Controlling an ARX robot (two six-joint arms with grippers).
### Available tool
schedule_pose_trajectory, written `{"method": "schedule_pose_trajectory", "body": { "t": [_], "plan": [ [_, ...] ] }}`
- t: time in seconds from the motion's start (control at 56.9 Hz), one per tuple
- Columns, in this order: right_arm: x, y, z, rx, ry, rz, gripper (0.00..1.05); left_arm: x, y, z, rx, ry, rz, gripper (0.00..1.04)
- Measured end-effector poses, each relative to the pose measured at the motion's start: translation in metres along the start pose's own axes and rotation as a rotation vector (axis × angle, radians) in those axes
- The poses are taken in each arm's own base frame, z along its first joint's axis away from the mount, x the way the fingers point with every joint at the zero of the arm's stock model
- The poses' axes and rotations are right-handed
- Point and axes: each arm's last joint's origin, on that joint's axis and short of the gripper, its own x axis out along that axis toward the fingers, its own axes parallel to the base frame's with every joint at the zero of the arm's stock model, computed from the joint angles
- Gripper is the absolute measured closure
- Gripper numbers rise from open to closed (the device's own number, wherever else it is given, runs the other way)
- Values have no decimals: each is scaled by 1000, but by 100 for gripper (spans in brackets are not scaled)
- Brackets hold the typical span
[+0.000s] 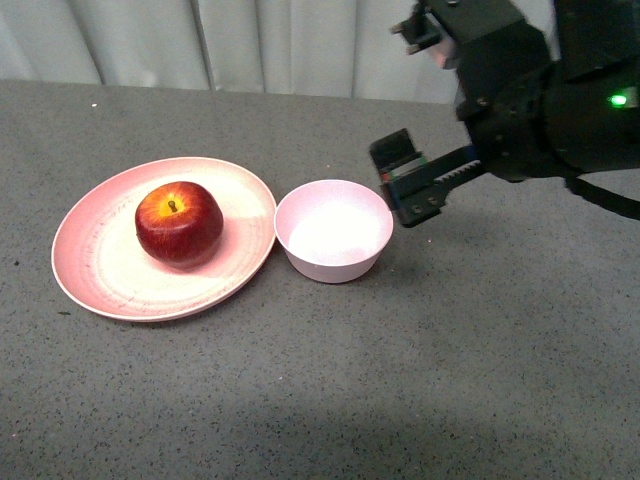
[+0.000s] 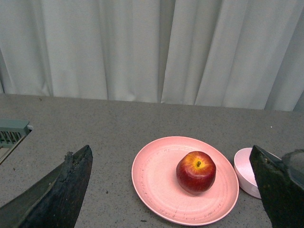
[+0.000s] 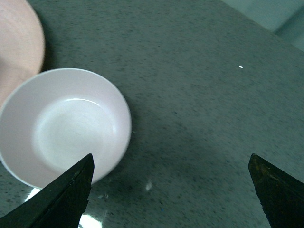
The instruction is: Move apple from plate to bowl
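Note:
The dark-red apple (image 1: 179, 223) with a yellow patch round its stem sits on the wide salmon-pink plate (image 1: 95, 255) at the left. The small pale pink bowl (image 1: 333, 230) stands empty just right of the plate, touching its rim. My right gripper (image 1: 407, 184) hangs open and empty above the table, right of the bowl; its view shows the bowl (image 3: 64, 126) and a bit of the plate (image 3: 19, 42). My left gripper (image 2: 173, 187) is open and empty, out of the front view; its view shows the apple (image 2: 196, 172), the plate (image 2: 156, 180) and the bowl (image 2: 248, 172) ahead of it.
The grey speckled tabletop (image 1: 330, 400) runs to pale curtains (image 1: 200, 45) at the back. A greenish grille-like object (image 2: 12, 133) lies at the table's edge in the left wrist view.

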Motion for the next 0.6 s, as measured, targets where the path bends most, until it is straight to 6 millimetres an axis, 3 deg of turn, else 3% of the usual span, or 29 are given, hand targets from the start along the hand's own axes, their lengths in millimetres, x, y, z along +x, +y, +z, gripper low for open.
{"method": "schedule_pose_trajectory", "body": {
  "t": [0.246,0.316,0.369,0.421,0.597],
  "plan": [
    [-34,-29,-19,47,-59,-139,9,0,0,0,0,0,0,7],
    [-44,-36,-42,200,-294,-330,24,0,0,0,0,0,-2,7],
    [-64,-41,-61,275,-447,-367,37,0,0,0,0,0,4,7],
    [-83,-46,-66,310,-553,-387,47,0,0,0,0,0,3,7],
    [-120,-51,-82,335,-605,-387,82,0,0,0,0,0,2,7]
  ]
}}
